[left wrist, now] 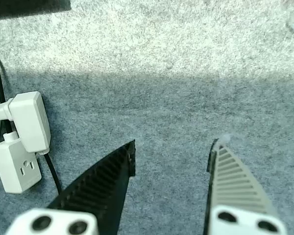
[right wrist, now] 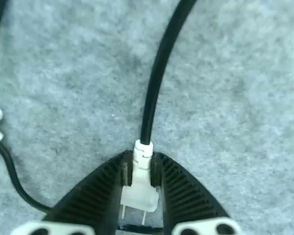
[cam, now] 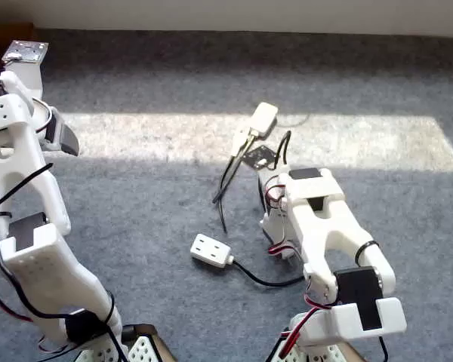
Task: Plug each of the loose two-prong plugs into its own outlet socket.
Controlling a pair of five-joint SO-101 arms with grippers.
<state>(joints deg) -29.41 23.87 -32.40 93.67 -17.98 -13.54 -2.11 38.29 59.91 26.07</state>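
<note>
One two-prong plug [right wrist: 137, 188], prongs bare, within the right end effector [right wrist: 140, 160].

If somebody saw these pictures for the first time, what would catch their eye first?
Probably the right claw, shut on a white two-prong plug whose black cord trails over the grey mat. Then the white outlet block lying near the middle of the mat in the high view, and the left claw, open above bare mat with a white socket block off to one side.
</note>
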